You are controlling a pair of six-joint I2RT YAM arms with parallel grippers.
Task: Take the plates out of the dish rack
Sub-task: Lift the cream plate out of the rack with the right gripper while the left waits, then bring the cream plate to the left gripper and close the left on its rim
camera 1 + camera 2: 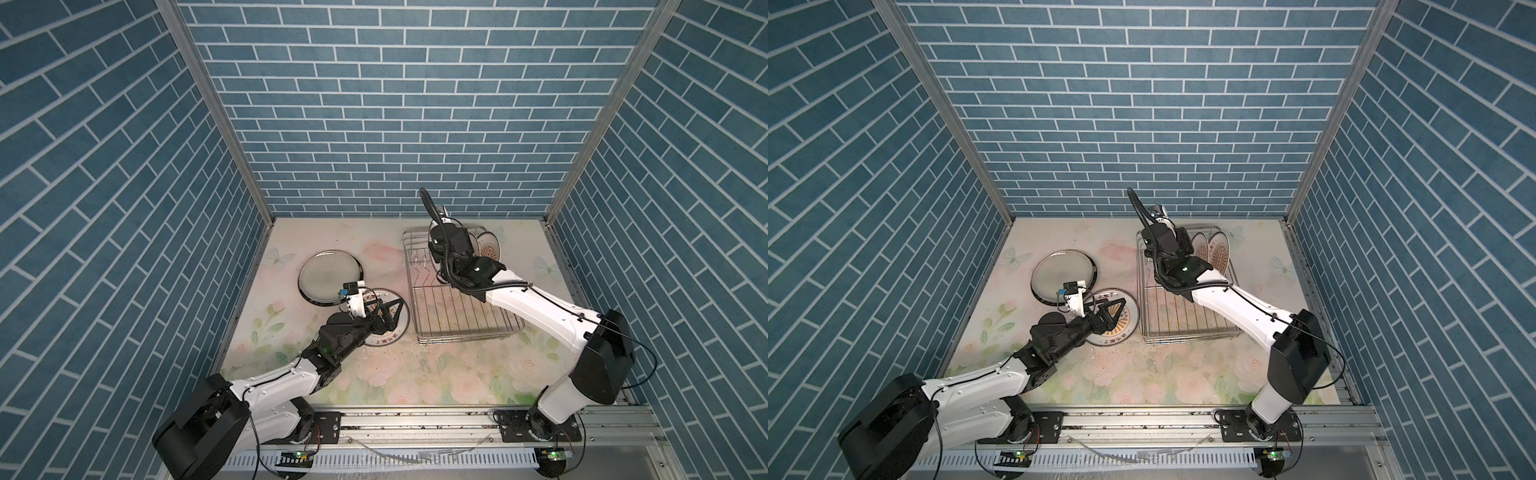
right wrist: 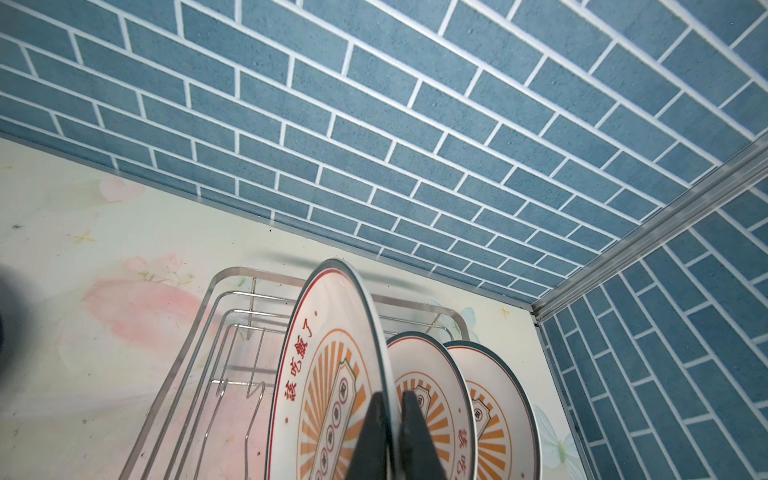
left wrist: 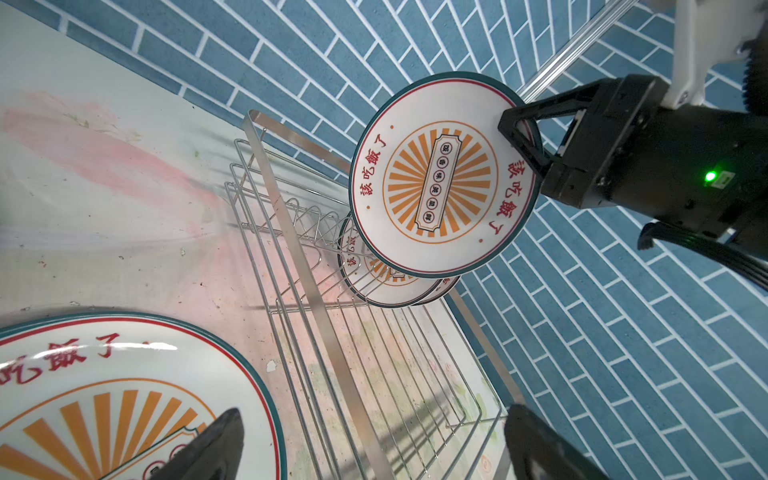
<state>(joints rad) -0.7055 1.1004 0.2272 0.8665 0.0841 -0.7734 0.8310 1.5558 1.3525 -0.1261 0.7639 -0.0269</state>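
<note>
My right gripper (image 2: 390, 399) is shut on the rim of a white plate with an orange sunburst centre (image 2: 324, 374). It holds that plate upright, raised over the back of the silver wire dish rack (image 1: 457, 307). In the left wrist view the held plate (image 3: 442, 174) hangs above two more sunburst plates (image 3: 386, 286) that stand in the prongs. Another sunburst plate (image 1: 392, 332) lies flat on the table left of the rack. My left gripper (image 1: 390, 316) hovers open over it, holding nothing. A larger dark-rimmed grey plate (image 1: 330, 276) lies flat behind that one.
The rack's near half is bare grid floor (image 1: 1187, 311). Blue brick walls close in the back and both sides (image 1: 374, 124). The table's front strip (image 1: 415, 374) has a floral cover with small crumbs on it.
</note>
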